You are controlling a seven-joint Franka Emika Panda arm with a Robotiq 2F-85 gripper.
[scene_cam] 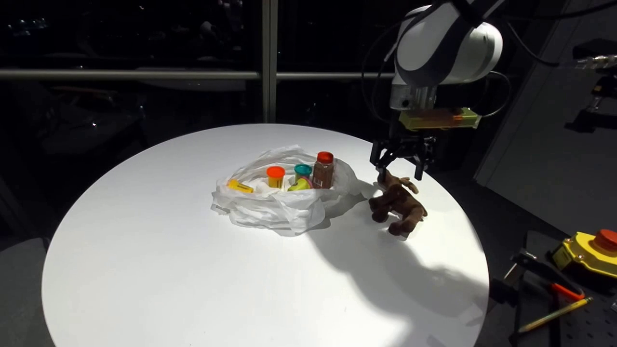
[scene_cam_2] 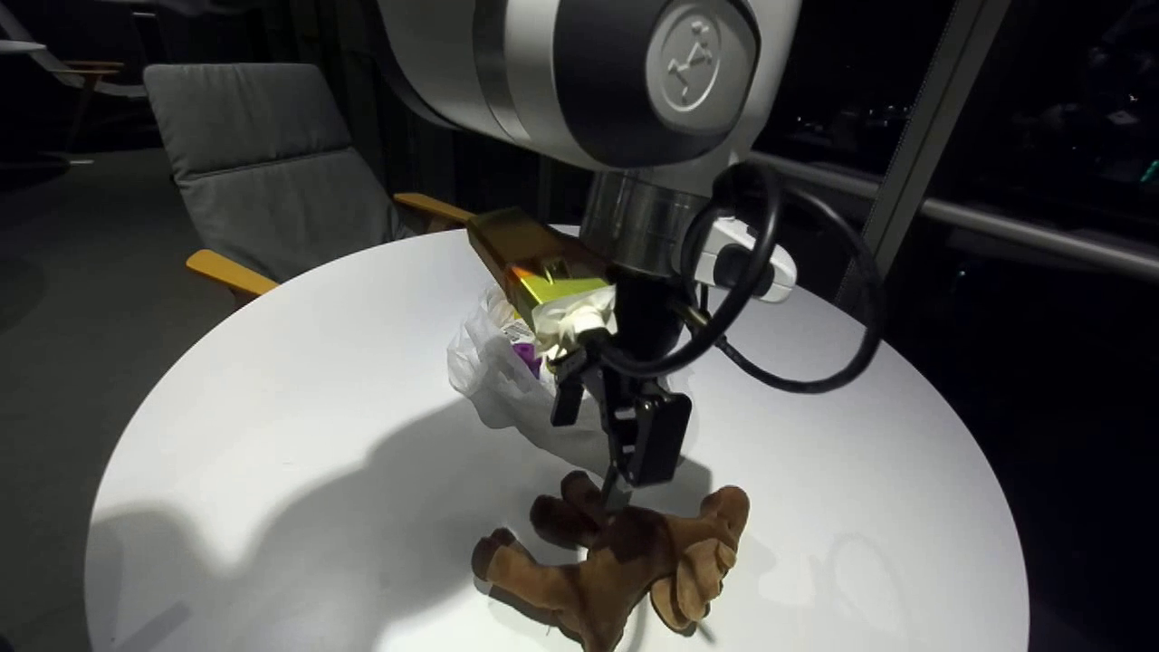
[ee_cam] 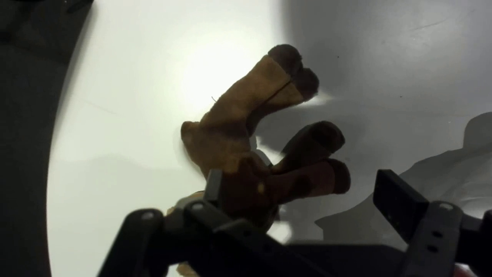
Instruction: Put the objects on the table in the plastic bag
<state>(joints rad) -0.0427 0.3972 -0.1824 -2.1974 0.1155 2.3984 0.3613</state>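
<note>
Claw is wide apart, nothing held, just over the brown plush. Plush lies on the tabletop near the bag; other objs I can see are alr in it, e.g. orange-lid cup, teal-lid cup, yellow cup, red-cap bottle. So step = grab plush, prob last pick.

Wrist view: torso's off-centre, close to the fingertip farther from the bag, legs in the gap. Can't tell if that tip touches it from this angle.

Rec: nudge claw away from bag til torso's mid-gap, drop lower, then close. Take the torso, not a leg; a leg wd prob let it swing. Soft, shd squash, so squeeze firm.

Lift straight up b4 going across. Bottle stands on the plush side of the bag, so pass high or it cd tip. Let go low over the cups, inside the rim, and open slowly: thin plastic cd snag on the way out.
</note>
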